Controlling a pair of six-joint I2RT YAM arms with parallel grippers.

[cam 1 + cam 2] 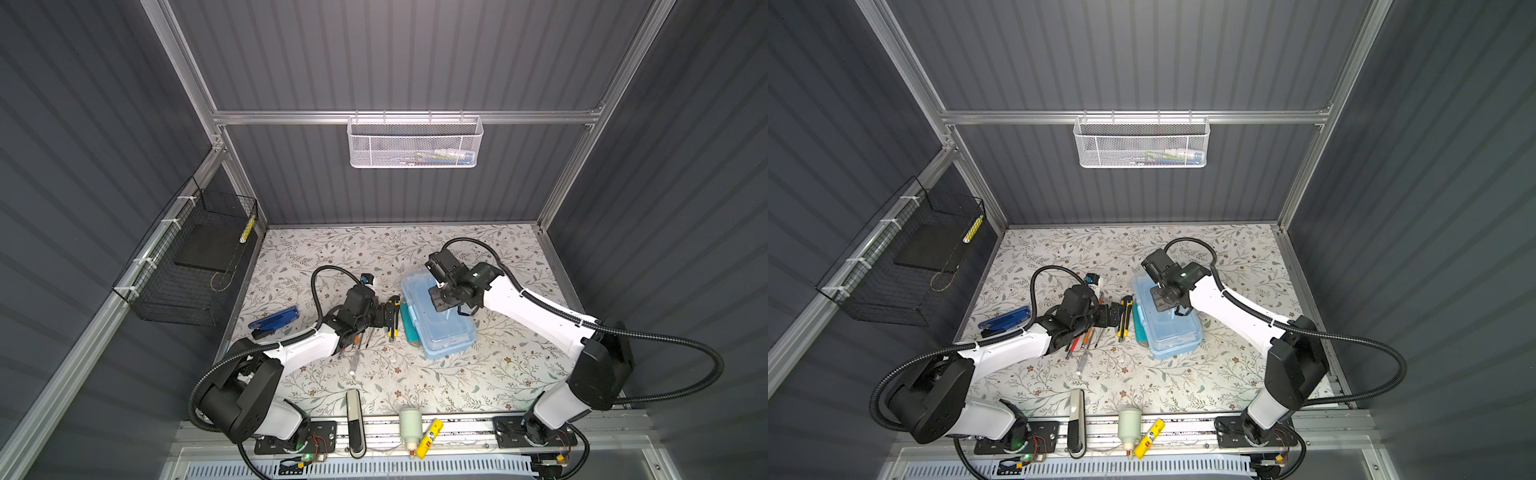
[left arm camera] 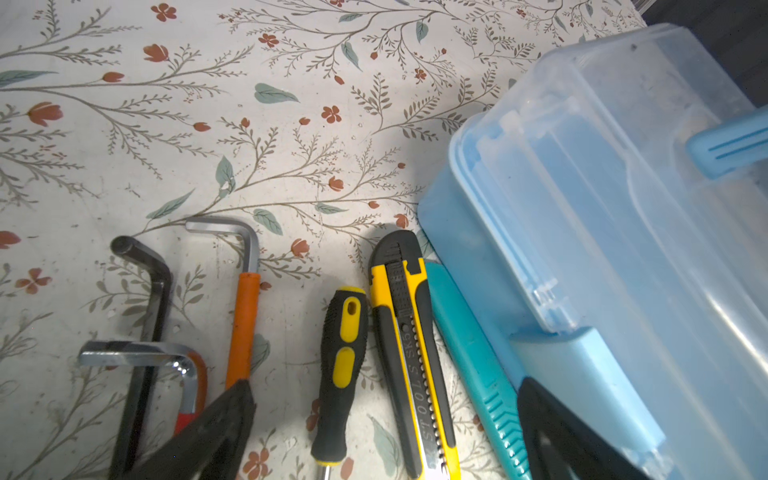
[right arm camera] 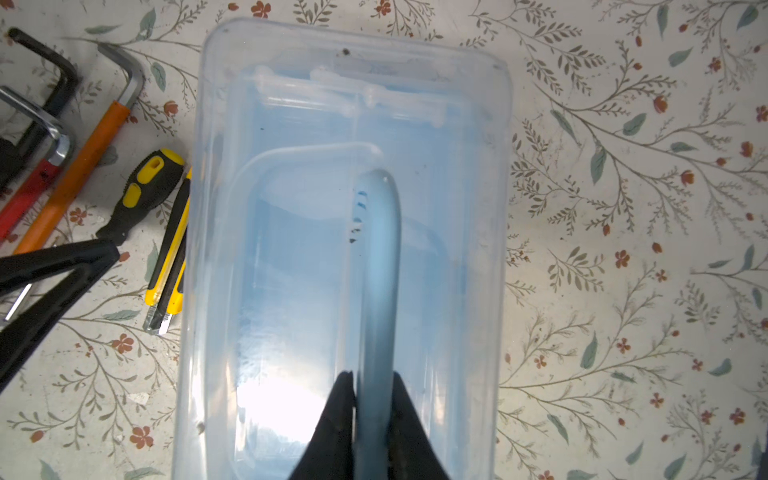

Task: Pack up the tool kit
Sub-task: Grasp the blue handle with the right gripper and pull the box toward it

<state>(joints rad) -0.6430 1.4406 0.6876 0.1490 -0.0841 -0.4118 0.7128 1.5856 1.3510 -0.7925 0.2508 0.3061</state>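
The tool kit (image 1: 446, 332) (image 1: 1173, 336) is a light-blue box with a clear lid, lying closed on the flowered table right of centre. In the right wrist view its light-blue handle (image 3: 378, 249) stands up from the lid, and my right gripper (image 3: 374, 384) is shut on it, one black finger on each side. My left gripper (image 2: 384, 386) hangs open just left of the box, over a row of loose tools. Between its fingers lie a black-and-yellow screwdriver (image 2: 338, 374) and a yellow utility knife (image 2: 409, 353). A teal tool (image 2: 469, 353) rests against the box wall.
Several hex keys (image 2: 245, 291) lie left of the screwdriver, and a blue folding tool (image 1: 274, 322) lies further left. A white mesh basket (image 1: 415, 143) hangs on the back wall and a black wire basket (image 1: 195, 257) on the left wall. A white bottle (image 1: 410, 426) and a yellow tube (image 1: 430, 436) sit on the front rail.
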